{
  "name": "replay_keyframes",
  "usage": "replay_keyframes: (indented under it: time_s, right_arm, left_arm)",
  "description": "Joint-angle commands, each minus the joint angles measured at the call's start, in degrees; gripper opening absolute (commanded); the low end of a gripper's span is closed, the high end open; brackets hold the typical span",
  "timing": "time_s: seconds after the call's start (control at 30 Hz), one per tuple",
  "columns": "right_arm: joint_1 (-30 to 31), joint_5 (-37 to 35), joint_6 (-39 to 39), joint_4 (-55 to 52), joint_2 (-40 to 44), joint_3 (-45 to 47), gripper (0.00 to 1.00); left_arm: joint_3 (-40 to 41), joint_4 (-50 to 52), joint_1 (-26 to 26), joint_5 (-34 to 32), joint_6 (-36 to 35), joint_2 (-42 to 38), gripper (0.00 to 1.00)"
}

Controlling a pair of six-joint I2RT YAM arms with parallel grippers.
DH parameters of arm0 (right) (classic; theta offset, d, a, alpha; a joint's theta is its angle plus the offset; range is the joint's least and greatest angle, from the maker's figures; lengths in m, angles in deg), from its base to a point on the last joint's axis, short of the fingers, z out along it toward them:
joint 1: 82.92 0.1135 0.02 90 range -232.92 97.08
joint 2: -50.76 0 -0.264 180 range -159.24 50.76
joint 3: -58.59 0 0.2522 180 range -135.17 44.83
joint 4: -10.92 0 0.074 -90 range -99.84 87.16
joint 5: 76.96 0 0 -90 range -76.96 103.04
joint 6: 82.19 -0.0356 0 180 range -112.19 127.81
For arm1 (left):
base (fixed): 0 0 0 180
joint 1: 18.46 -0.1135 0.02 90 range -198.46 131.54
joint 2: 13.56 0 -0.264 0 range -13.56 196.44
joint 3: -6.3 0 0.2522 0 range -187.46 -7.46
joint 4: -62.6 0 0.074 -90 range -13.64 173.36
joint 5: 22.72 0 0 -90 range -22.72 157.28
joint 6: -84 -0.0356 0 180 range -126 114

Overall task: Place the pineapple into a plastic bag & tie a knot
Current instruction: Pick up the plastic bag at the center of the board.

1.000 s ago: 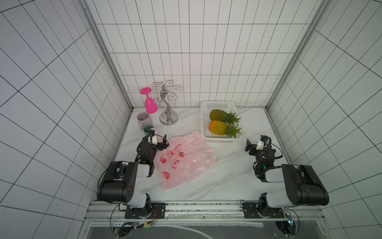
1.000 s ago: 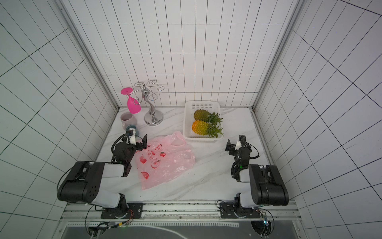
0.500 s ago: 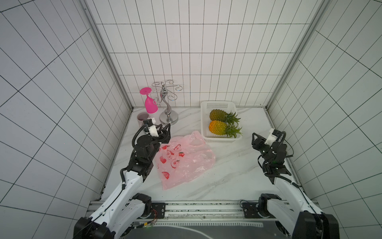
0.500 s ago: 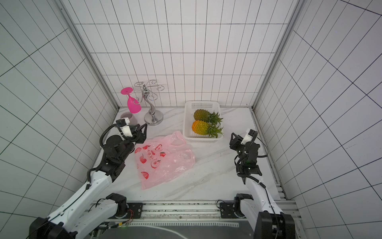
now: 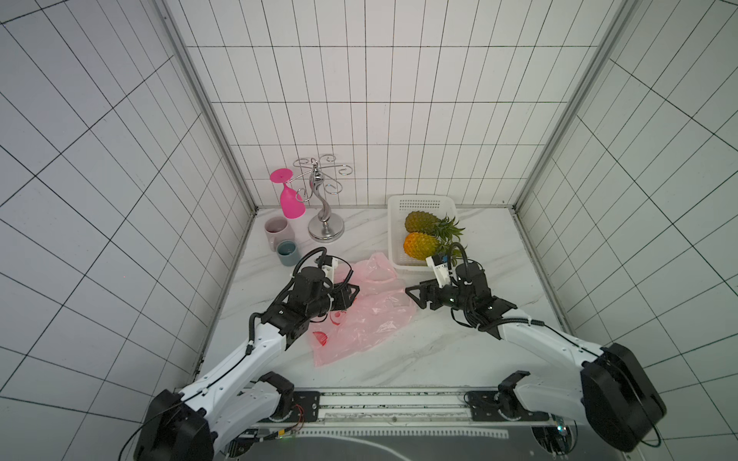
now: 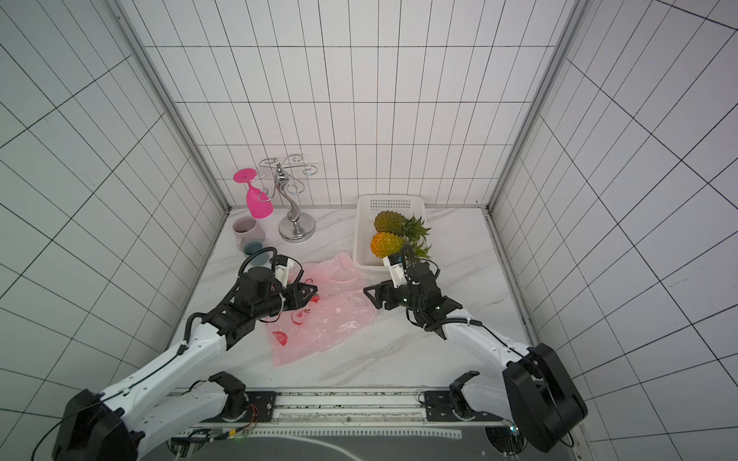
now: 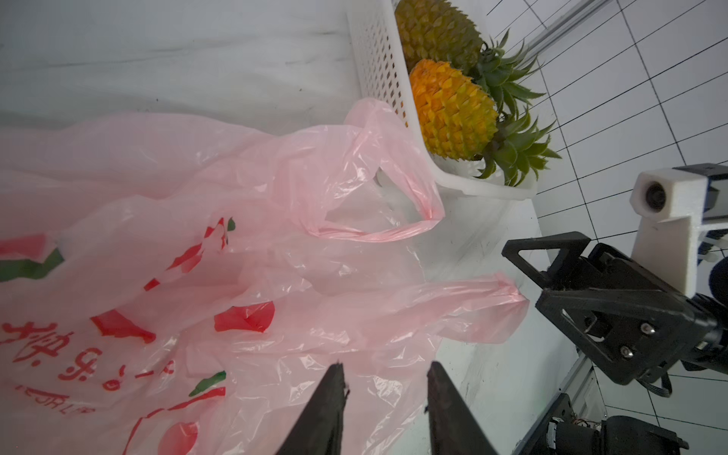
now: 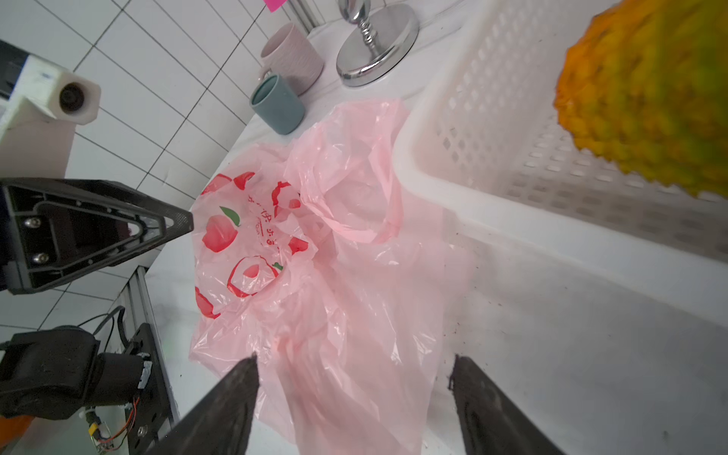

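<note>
Both arms have swung inward: the left hand [image 7: 385, 372], narrowly parted, and the right hand [image 8: 353, 356], spread wide, hover empty over the one plastic bag [image 5: 371, 319] crumpled on the surface [image 5: 439, 359]. Two pineapples, one greenish [image 5: 422, 221] and one orange [image 5: 421, 245], lie in the single basket [image 5: 419, 203]. From above, the left arm [image 5: 263, 339] hides part of the bag.

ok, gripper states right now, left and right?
Left gripper: jaws partly open over the plastic bag, holding nothing.
Right gripper: jaws wide open, empty.
</note>
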Motion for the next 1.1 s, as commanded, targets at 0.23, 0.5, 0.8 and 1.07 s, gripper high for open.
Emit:
replay_keyframes:
  time_s: [0.23,0.5,0.8,1.07]
  right_arm:
    - [8.13,-1.79,8.06,-2.32,-1.82,-5.2,0.19]
    - [15.17,-6.86,10.42,-0.76,2.78,1.72,0.0]
    - [23.87,-16.3,14.77,2.27,5.94,6.93,0.0]
    - [32.12,-26.44,18.38,2.25,2.34,6.46,0.0]
  left_arm:
    - [-0.05,1.66,0.37,1.83,4.47,4.48,0.53]
    - [2.28,0.89,1.42,3.46,6.84,5.83,0.67]
    - [4.77,-5.18,1.37,5.1,11.04,8.71,0.69]
    - [4.39,-5.17,1.53,5.01,9.84,12.58,0.71]
